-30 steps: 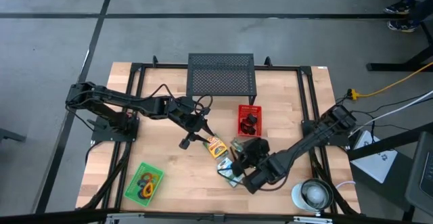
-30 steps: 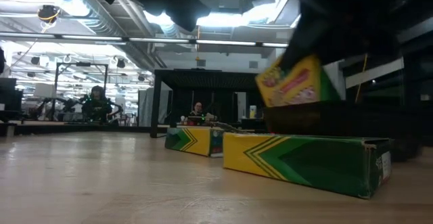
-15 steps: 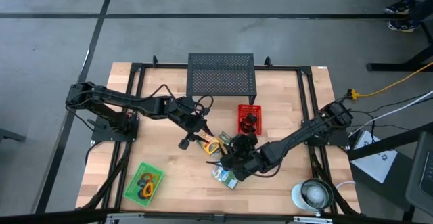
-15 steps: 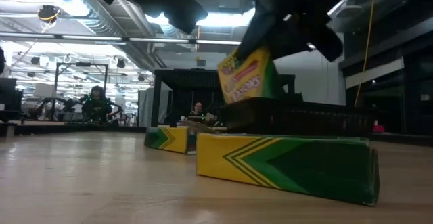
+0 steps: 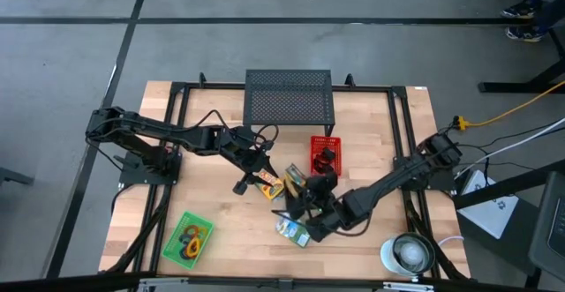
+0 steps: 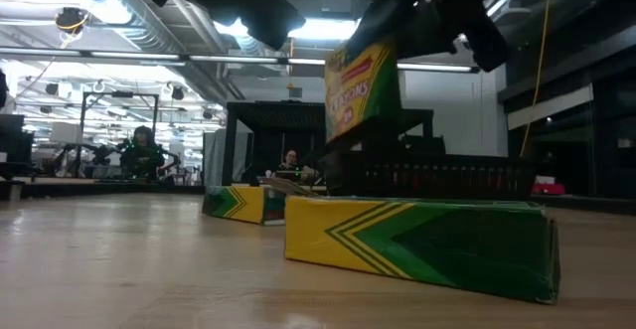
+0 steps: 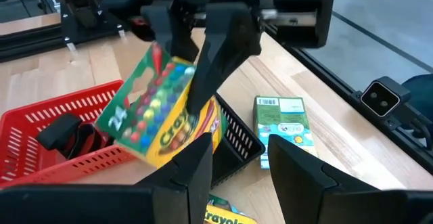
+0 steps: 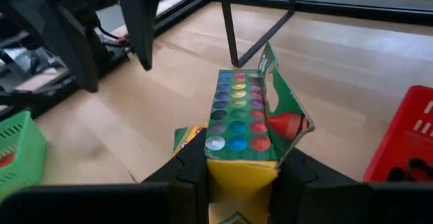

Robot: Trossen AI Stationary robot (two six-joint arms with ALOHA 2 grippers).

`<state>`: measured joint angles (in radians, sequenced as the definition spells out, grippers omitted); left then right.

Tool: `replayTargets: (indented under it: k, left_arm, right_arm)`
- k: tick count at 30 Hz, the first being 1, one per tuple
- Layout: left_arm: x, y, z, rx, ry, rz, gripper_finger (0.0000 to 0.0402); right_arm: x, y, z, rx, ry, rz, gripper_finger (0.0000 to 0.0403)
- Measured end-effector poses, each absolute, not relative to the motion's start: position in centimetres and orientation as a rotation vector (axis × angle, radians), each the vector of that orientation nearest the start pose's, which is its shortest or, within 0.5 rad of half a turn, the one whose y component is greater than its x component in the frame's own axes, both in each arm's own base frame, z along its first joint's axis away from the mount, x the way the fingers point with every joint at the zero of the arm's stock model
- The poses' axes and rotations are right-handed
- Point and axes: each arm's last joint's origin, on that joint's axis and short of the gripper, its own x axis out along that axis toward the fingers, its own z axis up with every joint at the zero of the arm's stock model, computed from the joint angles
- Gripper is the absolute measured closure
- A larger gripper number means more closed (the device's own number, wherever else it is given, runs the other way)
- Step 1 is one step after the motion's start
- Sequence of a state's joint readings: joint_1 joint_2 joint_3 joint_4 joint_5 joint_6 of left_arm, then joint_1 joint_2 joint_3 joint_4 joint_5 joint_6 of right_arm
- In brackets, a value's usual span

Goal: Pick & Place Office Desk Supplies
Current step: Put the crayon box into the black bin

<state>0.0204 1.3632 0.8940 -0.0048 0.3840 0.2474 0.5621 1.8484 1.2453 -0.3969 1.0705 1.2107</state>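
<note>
- Two dark robot arms meet near the middle of the pale wooden counter point(image 5: 221, 243); from above, the arms cover much of the pile of supplies there, so the items beneath cannot be counted.
- The right hand point(image 8: 237, 173) pinches a yellow-and-green cardboard crayon box point(image 8: 243, 119) printed with coloured dots; its top flap stands open. The lower end of the box is hidden between the fingers.
- In the left wrist view the same crayon box point(image 7: 159, 112) hangs tilted in the right hand point(image 7: 196, 68), above the edge of a small black mesh tray point(image 7: 237, 139) that lies just beside a red plastic basket point(image 7: 40, 126).
- The red basket holds small black clips point(image 7: 67, 132), only partly visible behind its wall.
- A white-and-green printed packet point(image 7: 284, 122) lies flat on the counter beside the black tray.
- The left hand point(image 7: 237, 160) hovers close by, its fingers spread apart and holding nothing; a scrap of another crayon box shows under it, cut off at the frame edge.
- From counter height, two more yellow-and-green crayon boxes lie flat: one close point(image 6: 417, 245) and one farther back point(image 6: 234, 202). The arms above them are mostly dark shapes, cut off at the top.
- A green plastic basket point(image 5: 187, 237) holding coloured loops sits near the counter's front left corner, well apart from both hands.
- A large black mesh stand point(image 5: 289, 98) sits at the far edge; a round white object point(image 5: 408, 254) at the front right.
- A person is seated in the room behind, too small to make out.
</note>
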Motion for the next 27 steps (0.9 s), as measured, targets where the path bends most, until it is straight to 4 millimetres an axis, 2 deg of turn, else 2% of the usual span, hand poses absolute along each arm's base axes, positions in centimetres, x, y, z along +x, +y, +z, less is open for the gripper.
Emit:
replayTargets:
  k: [11, 27]
  left_arm:
    - [29.6, -0.5, 26.1, 0.137, 0.421, -0.41, 0.0263]
    - [29.6, -0.5, 26.1, 0.143, 0.42, -0.411, 0.0263]
  right_arm:
    - [31.7, 18.3, 19.4, 0.399, 0.348, -0.769, 0.0306]
    - [31.9, 18.0, 19.3, 0.424, 0.397, -0.756, 0.0299]
